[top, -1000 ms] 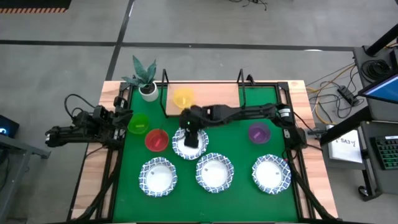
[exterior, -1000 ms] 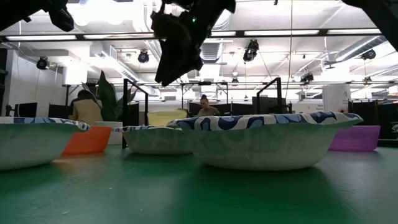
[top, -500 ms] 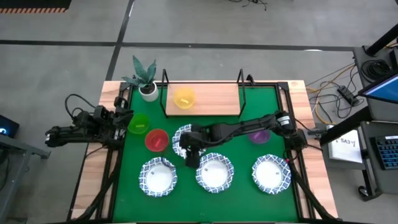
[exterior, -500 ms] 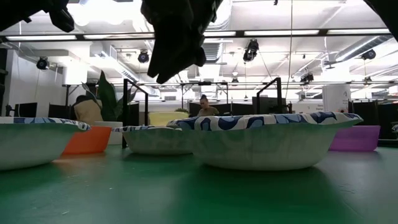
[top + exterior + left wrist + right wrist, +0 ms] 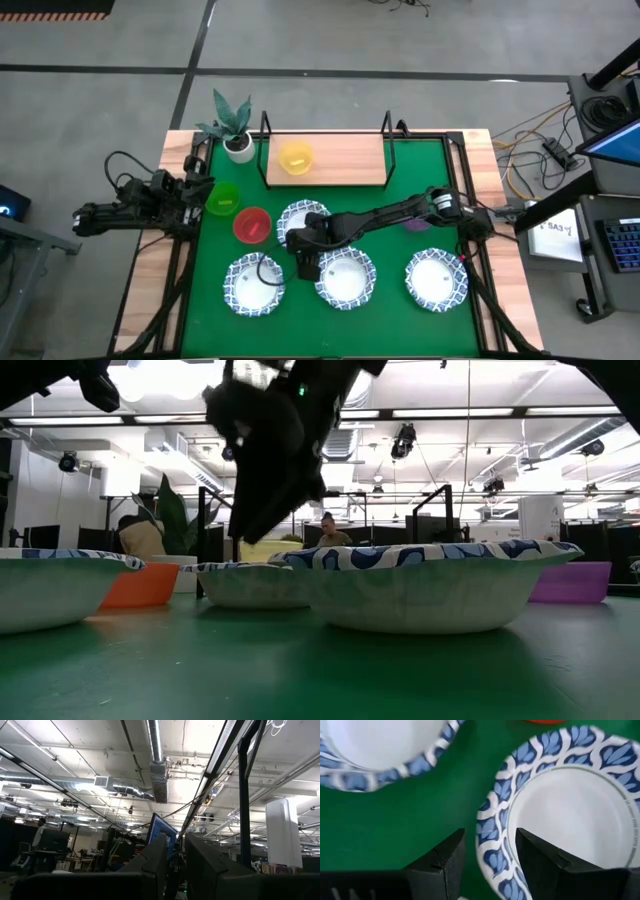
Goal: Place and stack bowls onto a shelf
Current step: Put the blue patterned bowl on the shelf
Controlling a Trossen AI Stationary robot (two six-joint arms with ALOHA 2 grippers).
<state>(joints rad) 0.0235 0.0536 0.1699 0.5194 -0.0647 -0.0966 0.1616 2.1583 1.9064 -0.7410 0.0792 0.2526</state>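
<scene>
Four white bowls with blue patterned rims sit on the green mat: near left point(image 5: 255, 283), near middle point(image 5: 345, 278), near right point(image 5: 437, 278), and one behind them point(image 5: 298, 216). A red bowl point(image 5: 250, 225), a green bowl point(image 5: 222, 198) and a purple bowl point(image 5: 415, 216) also rest on the mat. A yellow bowl point(image 5: 295, 157) stands on the wooden shelf point(image 5: 340, 160). My right gripper point(image 5: 303, 258) is open at the rear bowl's near rim point(image 5: 490, 845), one finger inside it and one outside. My left gripper point(image 5: 172, 865) is shut, parked at the table's left edge.
A small white plant pot point(image 5: 238, 146) stands left of the shelf. The shelf's black frame posts point(image 5: 265, 125) rise at its ends. My right arm point(image 5: 400, 210) stretches across the mat above the purple bowl. Bare green mat point(image 5: 385, 250) lies between the near bowls.
My right gripper has moved toward the table's near edge, from above the middle of the rear patterned bowl to that bowl's near rim. The arm has stretched out lower across the mat. The bowls have stayed in place.
</scene>
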